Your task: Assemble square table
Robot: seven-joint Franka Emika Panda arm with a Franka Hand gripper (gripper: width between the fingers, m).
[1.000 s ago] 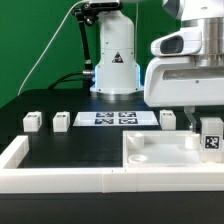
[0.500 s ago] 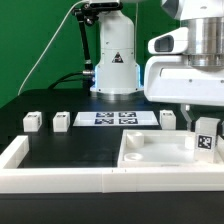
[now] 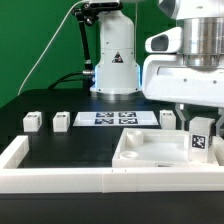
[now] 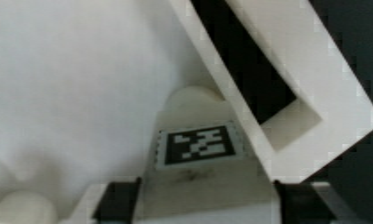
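While the gripper (image 3: 200, 121) opens around a tagged leg (image 3: 200, 143) between its jaws, the step in hand looks like releasing it in a corner of the tabletop (image 3: 150, 152) just below them. Next it needs a straight lift, clear of that corner. The slab's raised edge (image 4: 316, 85) runs close beside the jaws, leaving little sideways room.

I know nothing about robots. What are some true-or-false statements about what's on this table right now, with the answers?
1. The fingers are opening around a tagged white leg. True.
2. Three loose legs lie on the black table. True.
3. The tabletop lies on the marker board. False: the two lie apart.
4. The leg between the fingers is on the tabletop's side on the exterior view's left. False: it is on the exterior view's right.
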